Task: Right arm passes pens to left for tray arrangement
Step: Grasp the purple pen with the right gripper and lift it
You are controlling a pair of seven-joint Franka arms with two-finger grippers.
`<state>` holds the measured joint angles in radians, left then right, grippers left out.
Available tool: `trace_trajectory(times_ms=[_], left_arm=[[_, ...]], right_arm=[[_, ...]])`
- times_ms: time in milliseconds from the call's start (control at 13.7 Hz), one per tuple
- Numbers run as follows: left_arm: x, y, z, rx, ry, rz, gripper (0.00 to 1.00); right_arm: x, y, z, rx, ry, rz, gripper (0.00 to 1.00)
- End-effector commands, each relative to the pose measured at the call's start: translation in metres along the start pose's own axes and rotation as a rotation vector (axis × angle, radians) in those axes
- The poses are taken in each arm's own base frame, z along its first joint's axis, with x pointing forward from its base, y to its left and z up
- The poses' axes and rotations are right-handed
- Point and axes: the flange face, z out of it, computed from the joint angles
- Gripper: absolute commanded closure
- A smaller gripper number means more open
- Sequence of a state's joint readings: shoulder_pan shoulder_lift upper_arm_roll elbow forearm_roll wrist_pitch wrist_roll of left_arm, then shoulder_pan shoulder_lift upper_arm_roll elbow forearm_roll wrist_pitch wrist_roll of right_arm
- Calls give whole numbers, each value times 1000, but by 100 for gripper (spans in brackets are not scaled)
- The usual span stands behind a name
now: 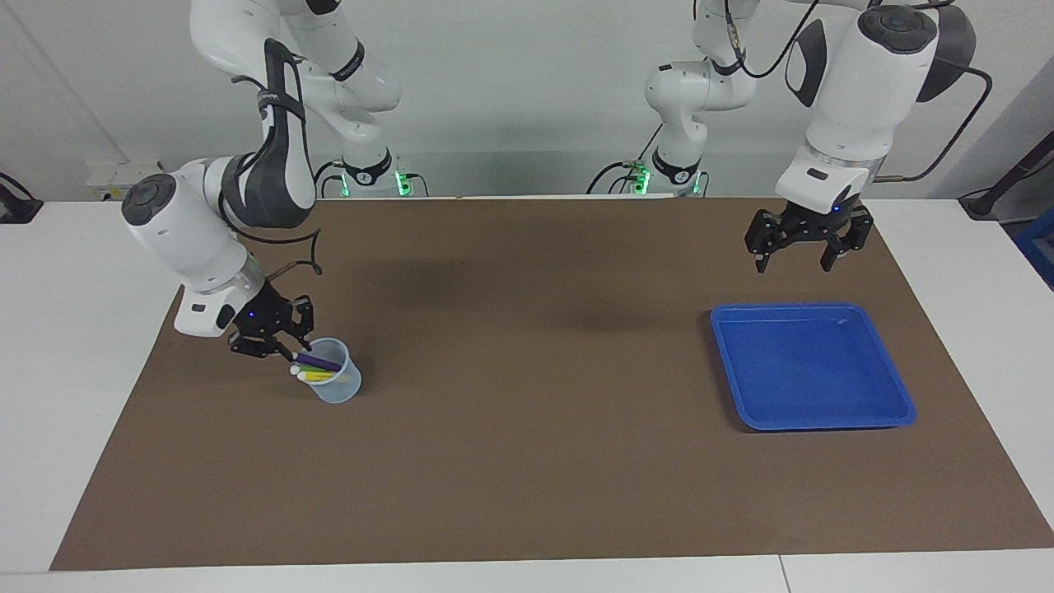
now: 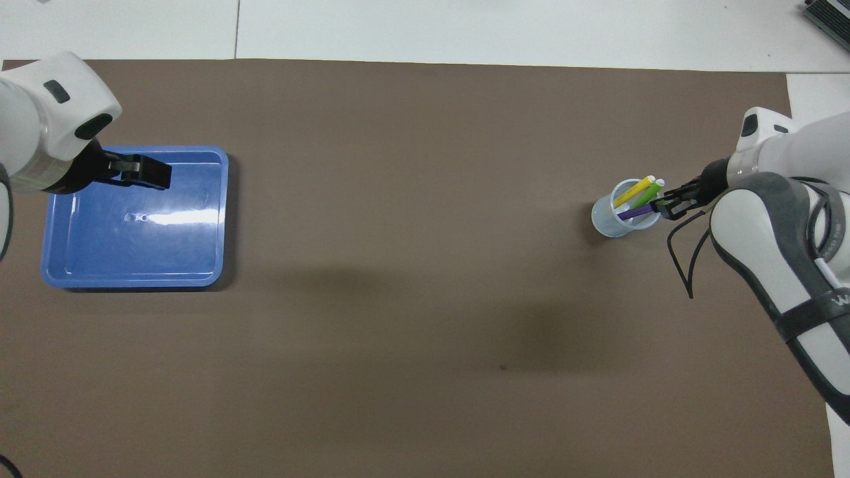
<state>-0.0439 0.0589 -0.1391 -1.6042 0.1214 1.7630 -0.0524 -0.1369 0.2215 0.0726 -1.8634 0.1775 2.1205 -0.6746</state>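
In the left half of the facing frame, the cup (image 1: 336, 385) stands on the worktop (image 1: 527, 461) with all three pens in it. The right arm (image 1: 185, 239) slants down to it, and its jaws are partly open around the cap end of the purple pen (image 1: 321, 361). A grip there would be far out on the tip, so I judge the pen could pivot or slip as it lifts. The light cup could also tip or drag if the pen scrapes its rim or catches the green pen (image 1: 317, 371) and yellow pen (image 1: 317, 377) lying against it.

In the right half, the blue tray (image 1: 811, 371) holds nothing. Above it in the frame, the left arm (image 1: 848, 123) waits with released jaws high over the tray.

The overhead view sets those jaws over the upper part of the tray, and the facing view shows them raised above it. The overhead view separates the pens better, the purple one fanned away from the other two.
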Motion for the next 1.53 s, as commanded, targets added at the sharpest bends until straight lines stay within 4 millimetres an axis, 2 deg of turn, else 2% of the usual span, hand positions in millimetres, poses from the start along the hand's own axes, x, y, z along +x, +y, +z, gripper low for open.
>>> trace_trajectory(times_ms=[0, 146, 364, 583, 801, 1092, 1311, 1457], left_arm=[[-5, -2, -1, 19, -3, 7, 0], [-5, -2, -1, 19, -3, 7, 0], [-5, -2, -1, 20, -3, 7, 0], [-5, -2, -1, 19, -4, 8, 0], [-8, -12, 2, 23, -28, 1, 0], [-11, -6, 0, 22, -40, 12, 0], [-11, -6, 0, 21, -40, 12, 0], [-12, -5, 0, 21, -43, 10, 0]], right_arm=[[3, 6, -2, 8, -1, 26, 60], [4, 9, -10, -1, -1, 21, 58], [7, 13, -10, -40, -9, -6, 58], [10, 11, 2, -41, -7, -7, 58], [11, 15, 16, -36, -9, -2, 59], [13, 13, 16, -24, -3, 14, 61], [12, 11, 18, -14, -14, 35, 71], [12, 11, 18, -12, -16, 35, 82]])
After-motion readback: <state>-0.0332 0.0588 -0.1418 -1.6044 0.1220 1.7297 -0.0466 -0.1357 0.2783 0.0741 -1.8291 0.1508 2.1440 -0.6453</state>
